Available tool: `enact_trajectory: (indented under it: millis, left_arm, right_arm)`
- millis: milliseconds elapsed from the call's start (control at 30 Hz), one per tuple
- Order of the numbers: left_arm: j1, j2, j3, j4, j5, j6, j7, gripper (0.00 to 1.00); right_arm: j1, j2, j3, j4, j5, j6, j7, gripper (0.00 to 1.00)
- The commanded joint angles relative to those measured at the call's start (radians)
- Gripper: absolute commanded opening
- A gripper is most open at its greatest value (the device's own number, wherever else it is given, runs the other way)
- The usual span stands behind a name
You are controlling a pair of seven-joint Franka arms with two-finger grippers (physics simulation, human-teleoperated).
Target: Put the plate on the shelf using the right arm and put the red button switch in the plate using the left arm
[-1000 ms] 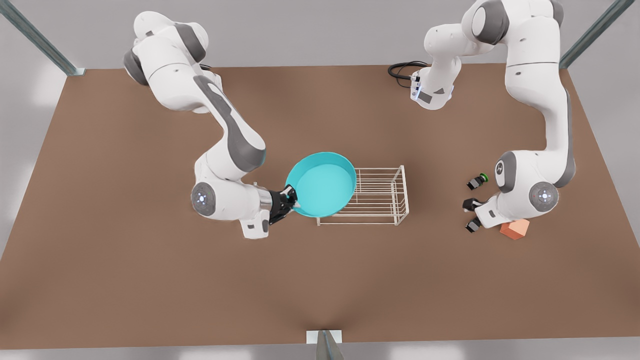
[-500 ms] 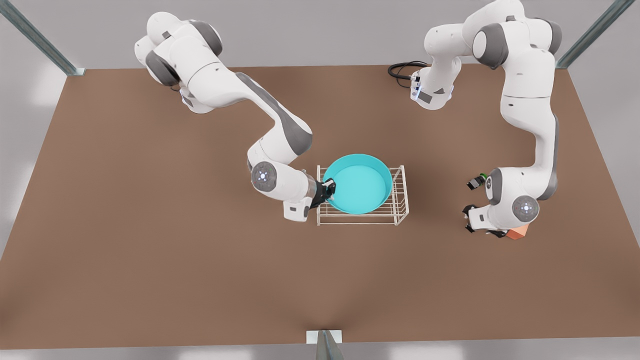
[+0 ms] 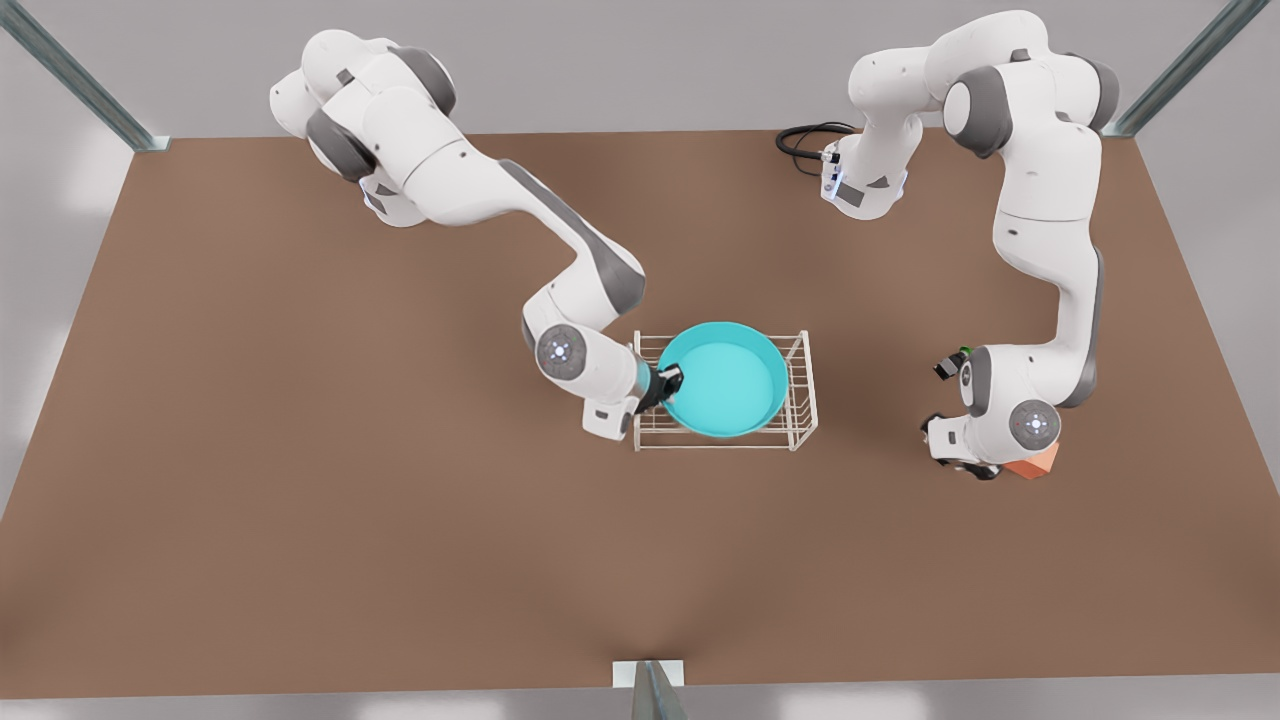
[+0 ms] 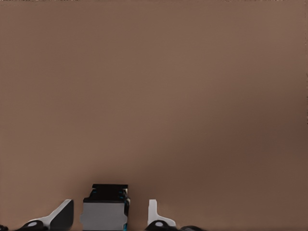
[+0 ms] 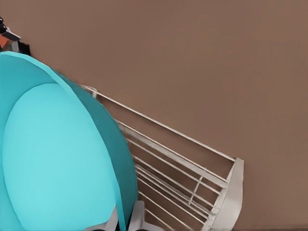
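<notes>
Turquoise plate [image 3: 725, 380] sits on the top tier of the white wire shelf [image 3: 795, 400], near the middle of the brown table [image 3: 300, 500], covering most of the rack's width. The right gripper [image 3: 668, 382] is at the plate's rim on the front view's left, its fingers closed on that rim. In the right wrist view the plate [image 5: 57, 159] lies over the parallel bars of the shelf [image 5: 192, 168], with the rim passing between the finger pads at the frame's lower edge.

The left gripper [image 3: 965, 465] is low over the table at the front view's right, well apart from the shelf. Just beside it lies an orange cube [image 3: 1035, 462], partly hidden by the wrist. A green-capped switch [image 3: 952, 362] lies near the same arm, toward the table's far side. In the left wrist view the left gripper [image 4: 108, 214] has its fingers spread on either side of a small black-and-grey block, apparently the red button switch [image 4: 106, 207]; its cap colour cannot be seen. Contact between pads and block cannot be confirmed.
</notes>
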Motion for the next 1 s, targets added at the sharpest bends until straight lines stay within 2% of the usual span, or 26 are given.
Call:
enact_trajectory:
  millis: [0,67,133,267,333,367,400,467,500,567,667,733,833,967]
  left_arm:
    - [-0.001,-0.001,0.0,0.001,0.0,0.007,0.07,0.71]
    - [-0.001,-0.001,0.0,0.001,0.0,0.007,0.07,0.71]
    - [0.0,-0.001,0.0,0.001,0.0,0.006,0.072,0.71]
    - [-0.003,0.013,0.011,0.001,0.003,0.012,0.07,0.71]
    - [-0.003,0.013,0.011,0.001,0.003,0.013,0.07,0.71]
    - [-0.003,0.013,0.011,0.002,0.003,0.013,0.07,0.67]
    - [-0.003,0.013,0.011,0.002,0.003,0.013,0.07,0.62]
    - [-0.003,0.013,0.011,0.002,0.003,0.013,0.07,0.62]
    - [-0.003,0.013,0.012,0.002,0.003,0.013,0.07,0.62]
    - [-0.003,0.014,0.012,0.002,0.003,0.013,0.07,0.62]
    - [-0.006,0.014,0.012,0.002,0.003,0.013,0.07,0.62]
    - [-0.006,0.014,0.012,0.004,0.003,0.013,0.07,0.59]
    - [-0.005,0.021,0.012,0.005,0.001,0.013,0.07,0.58]
    - [-0.006,0.021,0.012,0.007,0.001,0.013,0.07,0.54]
  right_arm:
    - [0.001,-0.006,0.001,-0.013,-0.006,0.013,0.117,0.21]
    - [0.001,-0.006,0.001,-0.011,-0.005,0.013,0.119,0.21]
    - [0.001,-0.004,0.003,-0.01,-0.005,0.013,0.125,1.0]
    - [0.016,-0.006,0.0,0.012,-0.009,0.013,0.126,1.0]
    - [0.02,-0.069,0.001,0.017,-0.008,-0.002,0.126,1.0]
    - [0.026,-0.119,-0.007,0.004,-0.009,-0.027,0.135,1.0]
    - [0.024,-0.177,-0.004,0.004,-0.101,-0.091,0.223,1.0]
    - [0.01,-0.256,-0.013,0.004,-0.212,-0.249,0.254,1.0]
    - [-0.019,-0.277,-0.017,0.015,-0.31,-0.368,0.248,1.0]
    - [-0.19,-0.296,-0.017,0.02,-0.419,-0.596,0.205,1.0]
    - [-0.395,-0.271,-0.046,0.015,-0.565,-0.671,-0.157,1.0]
    - [-0.444,-0.337,-0.099,0.003,-0.562,-0.726,-0.239,1.0]
    - [-0.444,-0.48,-0.099,-0.046,-0.545,-0.782,-0.237,1.0]
    - [-0.441,-0.538,-0.097,-0.045,-0.485,-0.806,-0.237,1.0]
